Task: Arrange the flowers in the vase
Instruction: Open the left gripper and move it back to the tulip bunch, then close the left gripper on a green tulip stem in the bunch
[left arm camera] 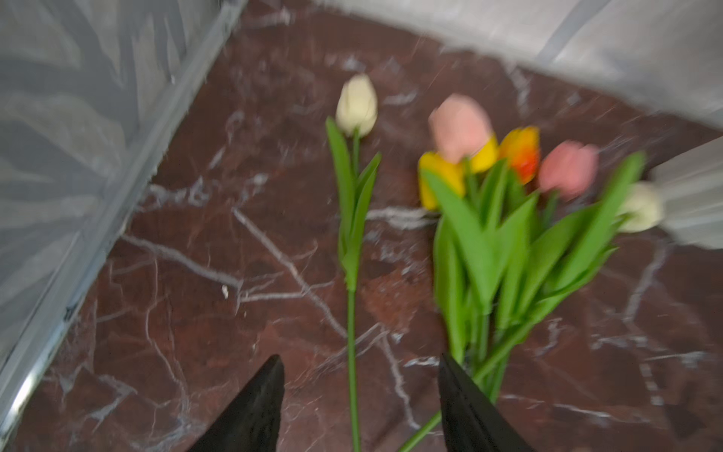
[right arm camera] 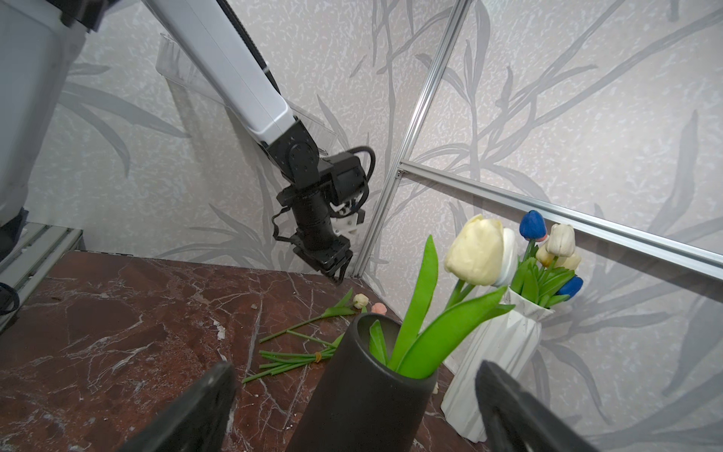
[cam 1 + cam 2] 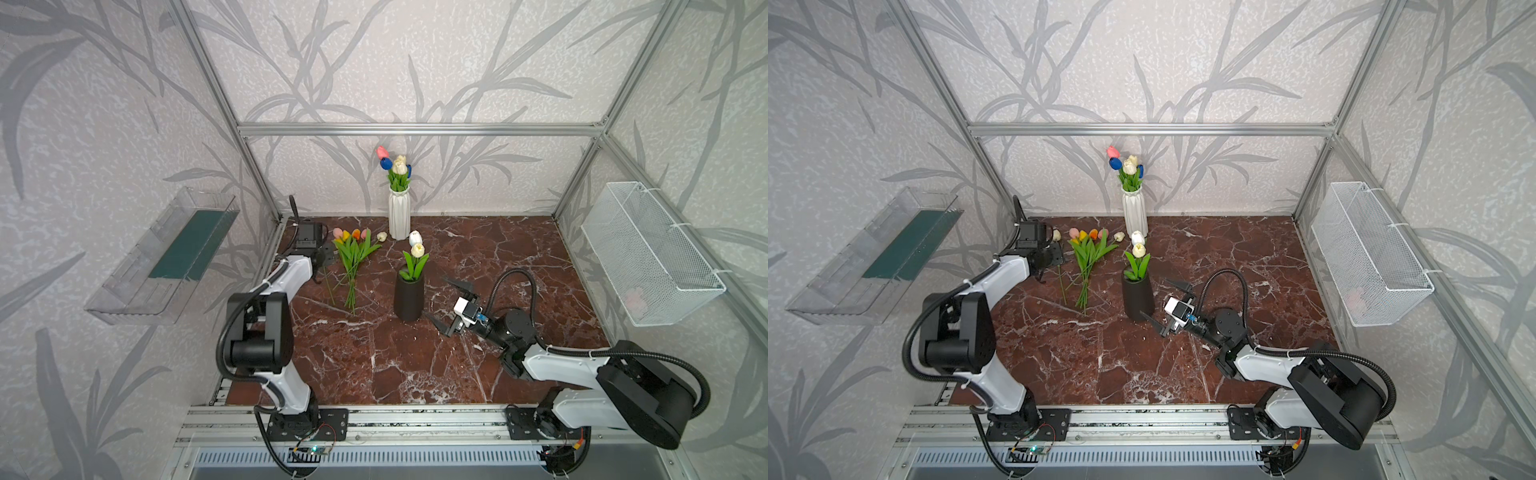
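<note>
Left hand point(image 1: 360, 364) poised over a lone tulip point(image 1: 357, 105)
Jaws apart, empty, straddling its stem on the counter point(image 3: 498, 249); better to close on bare stem below the leaves. Right hand point(image 3: 435, 296), wide open, holds nothing near the black vase point(image 3: 409, 297).

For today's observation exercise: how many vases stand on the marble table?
2. A white ribbed vase stands at the back, holding several tulips. A black vase stands nearer the middle, holding two pale tulips. None seems hidden.
</note>
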